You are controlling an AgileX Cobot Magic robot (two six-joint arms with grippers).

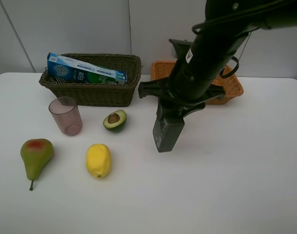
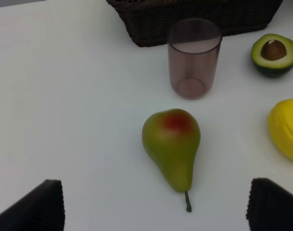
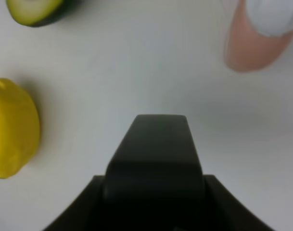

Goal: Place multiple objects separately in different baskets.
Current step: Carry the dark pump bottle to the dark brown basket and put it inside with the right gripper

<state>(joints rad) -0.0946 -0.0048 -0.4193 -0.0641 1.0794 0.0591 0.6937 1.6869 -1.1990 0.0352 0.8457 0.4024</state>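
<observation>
The green-red pear [image 1: 36, 153] [image 2: 171, 144], yellow lemon [image 1: 98, 160], halved avocado [image 1: 115, 120] and mauve cup [image 1: 66, 115] stand on the white table. The blue-green toothpaste box [image 1: 85, 70] lies in the dark olive basket [image 1: 92, 92]. The orange-tan basket [image 1: 231, 90] is at the back right, partly behind my right arm. My right gripper [image 1: 173, 108] is shut on the dark bottle [image 1: 167, 132] [image 3: 156, 154] and holds it over the table's middle. The pink bottle [image 3: 254, 38] lies near it. My left gripper [image 2: 156, 206] is open, with the pear just ahead of it. The orange is out of view.
The right arm covers much of the orange-tan basket and the table behind it in the high view. The left arm does not show in that view. The lemon [image 3: 11, 127] and avocado [image 3: 35, 9] lie to one side of the held bottle.
</observation>
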